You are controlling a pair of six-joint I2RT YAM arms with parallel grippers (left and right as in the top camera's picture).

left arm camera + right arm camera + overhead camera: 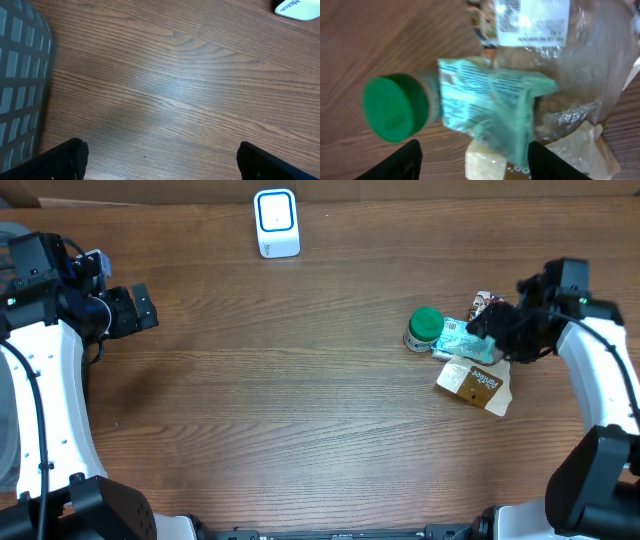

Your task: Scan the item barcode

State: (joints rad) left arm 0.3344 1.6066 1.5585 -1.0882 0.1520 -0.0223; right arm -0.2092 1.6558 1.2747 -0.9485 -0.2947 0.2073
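Overhead top-down; wrist cams close on table [300, 410].

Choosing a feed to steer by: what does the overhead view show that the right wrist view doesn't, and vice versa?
Only overhead: the white scanner at the far edge of the table, and the left hand. Only right wrist: print on a white label on the clear bag. Both: the right hand, green-lidded jar, teal packet and tan packet.

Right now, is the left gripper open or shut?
Open: the left gripper shows fingers wide apart, only table wood between them.
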